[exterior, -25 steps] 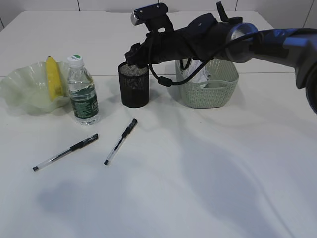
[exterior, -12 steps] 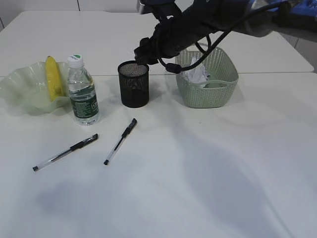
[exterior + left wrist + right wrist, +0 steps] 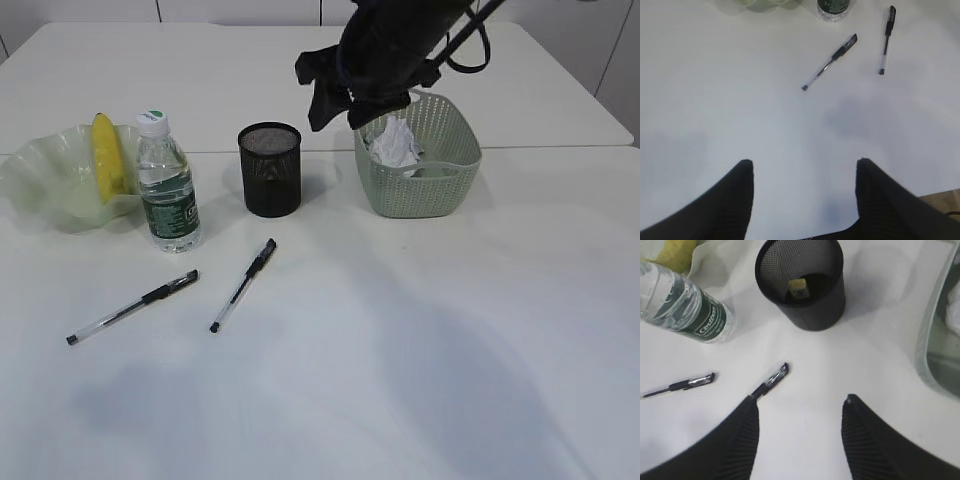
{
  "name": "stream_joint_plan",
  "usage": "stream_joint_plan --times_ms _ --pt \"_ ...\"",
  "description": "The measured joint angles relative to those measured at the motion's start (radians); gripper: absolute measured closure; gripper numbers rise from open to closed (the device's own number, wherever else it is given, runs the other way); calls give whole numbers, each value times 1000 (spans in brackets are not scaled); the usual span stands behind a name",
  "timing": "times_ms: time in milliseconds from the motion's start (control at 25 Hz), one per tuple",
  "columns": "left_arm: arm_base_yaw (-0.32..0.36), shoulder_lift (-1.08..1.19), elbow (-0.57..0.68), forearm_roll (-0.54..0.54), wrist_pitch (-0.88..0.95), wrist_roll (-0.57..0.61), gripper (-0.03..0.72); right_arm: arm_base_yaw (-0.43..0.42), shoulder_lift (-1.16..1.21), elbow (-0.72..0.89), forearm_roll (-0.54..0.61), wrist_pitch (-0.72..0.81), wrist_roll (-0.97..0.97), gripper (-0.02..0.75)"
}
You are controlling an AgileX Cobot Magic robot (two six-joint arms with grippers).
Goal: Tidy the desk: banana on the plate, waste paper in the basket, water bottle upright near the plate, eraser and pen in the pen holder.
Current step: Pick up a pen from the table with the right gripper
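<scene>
Eraser (image 3: 798, 287) inside pen holder (image 3: 802, 285); waste paper (image 3: 397, 142) in basket (image 3: 418, 185) right of it; banana (image 3: 108, 155) on plate (image 3: 45, 180) left; bottle label (image 3: 700, 320) reads C'estbon. Both grippers (image 3: 802, 172) (image 3: 800, 407) spread, empty.

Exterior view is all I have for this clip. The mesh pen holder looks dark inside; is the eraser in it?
Observer: Yes. The right wrist view looks down into the pen holder and shows the eraser lying at the bottom.
Operator: Is the right gripper carrying anything?
Observer: No. The right gripper is open and empty, above bare desk.
Operator: And the left gripper? I can't see it.
Observer: The left gripper is open and empty too, over the desk short of the two pens lying flat.
</scene>
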Motion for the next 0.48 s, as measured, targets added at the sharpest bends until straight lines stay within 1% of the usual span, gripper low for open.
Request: stream_joint_plan --times_ms 160,280,360,480 --pt "0 0 0 0 0 0 233 4 -21 0 0 118 142 342" --pt "0 0 0 0 0 0 233 21 -21 0 -21 170 223 342" --pt "0 0 0 0 0 0 233 48 -21 0 -63 181 289 342" --pt "0 0 0 0 0 0 233 103 -21 0 -161 183 398 342"
